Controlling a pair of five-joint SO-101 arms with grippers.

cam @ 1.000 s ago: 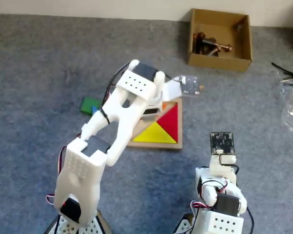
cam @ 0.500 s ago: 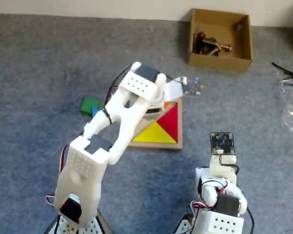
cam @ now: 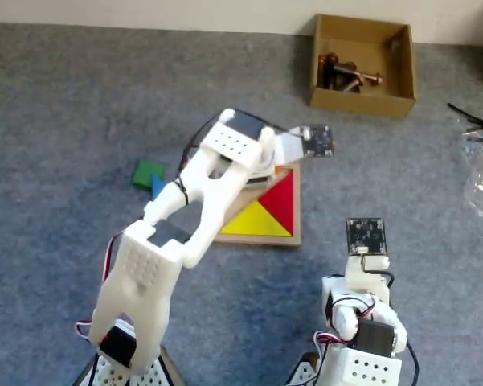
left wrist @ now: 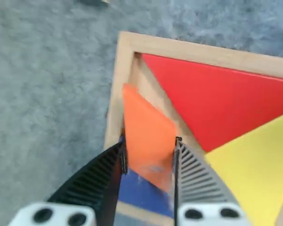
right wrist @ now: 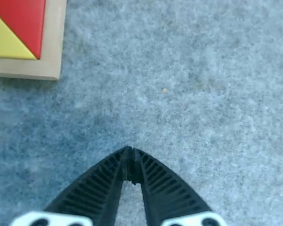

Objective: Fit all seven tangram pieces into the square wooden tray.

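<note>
Risk is sitting mostly with the left gripper (left wrist: 150, 148), which is clamping the orange piece (left wrist: 148, 127) by its two long sides and holding it tilted over the tray (left wrist: 124, 70), at the corner beside the red triangle (left wrist: 221, 103). Bare wood is showing between that triangle and the rim, and it is looking narrow. The piece's far tip is lying just beside the rim, maybe over it; I cannot tell which.

If the jaws are letting go at this tilt, I judge the piece could be landing with one edge propped on the rim or riding up on the red triangle, not flat. A blue piece (left wrist: 141, 190) is lying under the near end, seemingly inside the tray, so the orange one could also be ending up stacked on it. Pushing down to seat it could be dragging the tray across the carpet or nudging the yellow triangle (left wrist: 254, 183) out of line. A thin piece held by its edges could be twisting in the grip too.

Green piece (cam: 148, 172) and another blue one (cam: 157, 185) are lying on the carpet, apart from the tray. Right gripper (right wrist: 131, 162) is hanging over bare carpet, fingers pressed together on nothing, well clear of the tray.
</note>
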